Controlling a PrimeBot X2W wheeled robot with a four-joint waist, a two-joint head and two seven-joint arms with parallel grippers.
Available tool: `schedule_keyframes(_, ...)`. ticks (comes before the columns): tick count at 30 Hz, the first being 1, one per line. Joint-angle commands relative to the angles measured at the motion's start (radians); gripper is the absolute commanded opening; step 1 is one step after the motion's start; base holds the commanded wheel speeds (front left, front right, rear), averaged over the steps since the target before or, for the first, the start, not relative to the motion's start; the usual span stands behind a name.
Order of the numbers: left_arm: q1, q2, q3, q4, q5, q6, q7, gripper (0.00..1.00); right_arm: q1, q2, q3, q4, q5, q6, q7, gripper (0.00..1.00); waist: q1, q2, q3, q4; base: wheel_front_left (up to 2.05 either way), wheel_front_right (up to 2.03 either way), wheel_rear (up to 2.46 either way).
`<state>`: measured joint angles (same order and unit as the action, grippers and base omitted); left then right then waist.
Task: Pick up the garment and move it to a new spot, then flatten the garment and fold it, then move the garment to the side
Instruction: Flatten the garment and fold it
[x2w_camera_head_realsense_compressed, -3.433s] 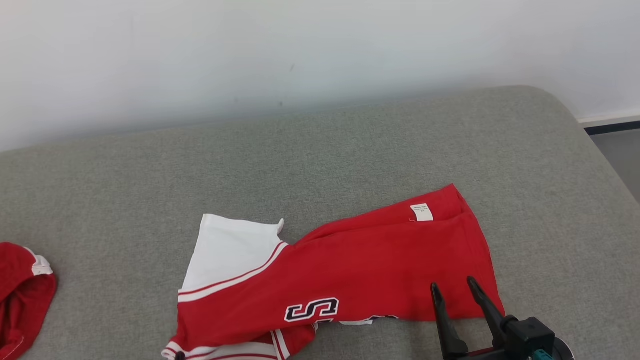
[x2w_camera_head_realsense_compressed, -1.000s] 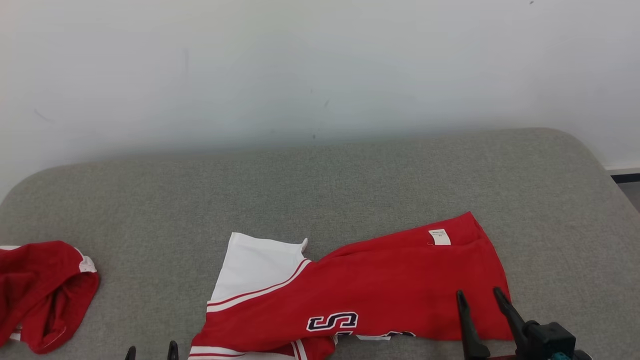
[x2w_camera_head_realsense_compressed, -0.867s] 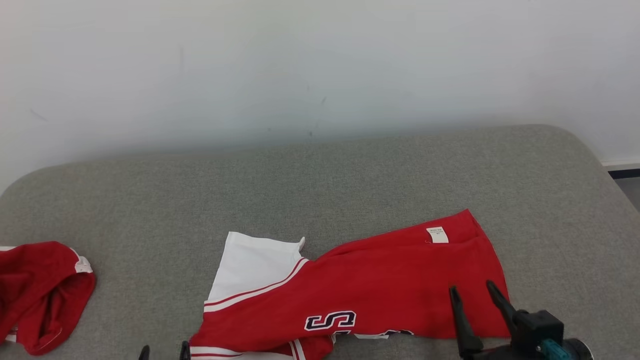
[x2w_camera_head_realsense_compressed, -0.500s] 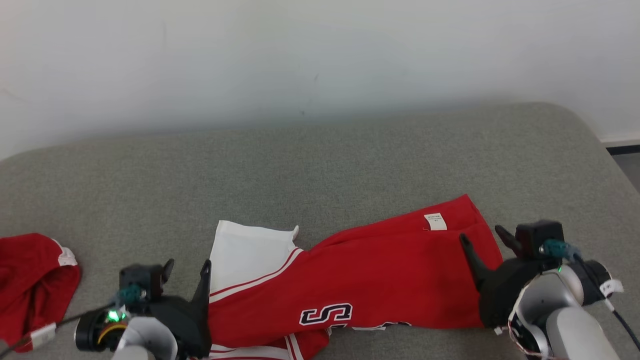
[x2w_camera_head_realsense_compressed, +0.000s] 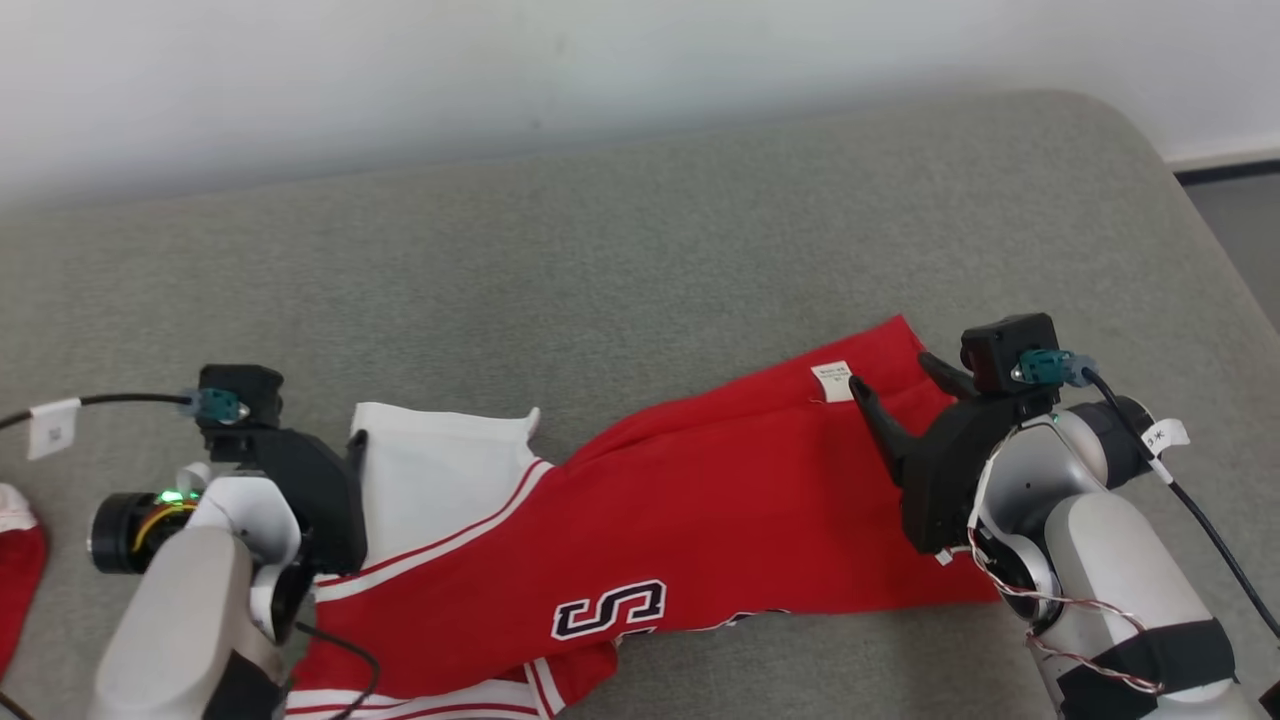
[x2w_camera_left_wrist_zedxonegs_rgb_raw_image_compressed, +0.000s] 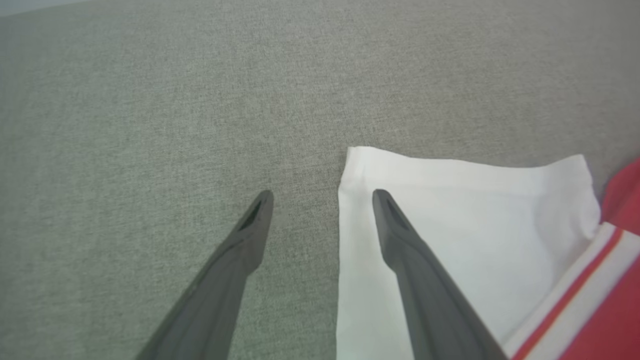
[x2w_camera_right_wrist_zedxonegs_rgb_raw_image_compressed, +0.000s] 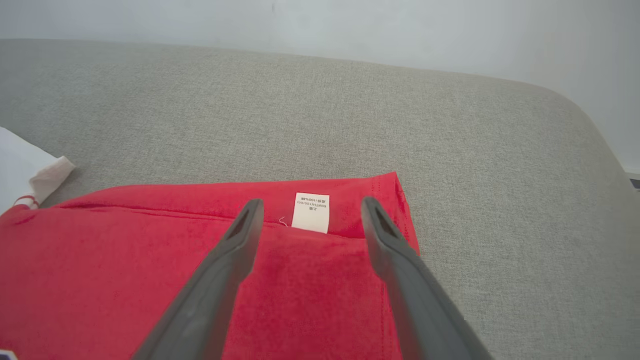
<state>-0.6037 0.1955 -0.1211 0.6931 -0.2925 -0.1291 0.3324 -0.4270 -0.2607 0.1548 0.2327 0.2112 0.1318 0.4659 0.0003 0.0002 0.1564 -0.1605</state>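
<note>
Garment (x2w_camera_head_realsense_compressed: 700, 500) — white sleeve (x2w_camera_left_wrist_zedxonegs_rgb_raw_image_compressed: 475, 210) at left hand (x2w_camera_left_wrist_zedxonegs_rgb_raw_image_compressed: 322, 195), label (x2w_camera_right_wrist_zedxonegs_rgb_raw_image_compressed: 310, 212) at right hand (x2w_camera_right_wrist_zedxonegs_rgb_raw_image_compressed: 311, 202)

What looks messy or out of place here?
The shirt lies askew and half-folded on the cushion: a white sleeve sticks out at one end, its label shows at the other, and the lettering is partly tucked under. Another red cloth sits at the left edge.

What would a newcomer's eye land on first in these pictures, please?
The red garment with its white sleeve, sprawled across the grey cushion. Then the two open claws at its ends: the left claw straddling the sleeve's edge, the right claw by the white label.
</note>
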Motion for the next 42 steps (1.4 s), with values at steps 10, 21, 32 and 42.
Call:
schedule_keyframes(10,-0.088,0.032,-0.012,0.122,-0.016,0.017,0.059,1.0,-0.069,0.004,0.032,0.067,0.013,-0.002,-0.045,1.0,-0.0003,-0.0002,0.074,-0.082,0.0,0.0,0.0)
schedule_keyframes(21,-0.09,0.039,-0.022,0.182,-0.043,0.026,0.204,0.0,-0.109,-0.045,0.054,0.099,-0.007,-0.002,0.045,1.0,-0.0003,-0.0002,0.088,-0.074,0.0,0.0,0.0)
schedule_keyframes(32,-0.111,0.049,-0.034,0.08,-0.071,0.018,0.25,0.0,-0.19,-0.063,-0.004,0.175,-0.008,-0.002,0.269,1.0,-0.0003,-0.0002,0.092,-0.043,0.0,0.0,0.0)
schedule_keyframes(42,-0.114,0.041,-0.054,0.015,-0.081,0.022,0.287,0.0,-0.236,-0.044,0.041,0.292,0.009,-0.002,0.209,1.0,-0.0003,-0.0002,0.125,-0.03,0.0,0.0,0.0)
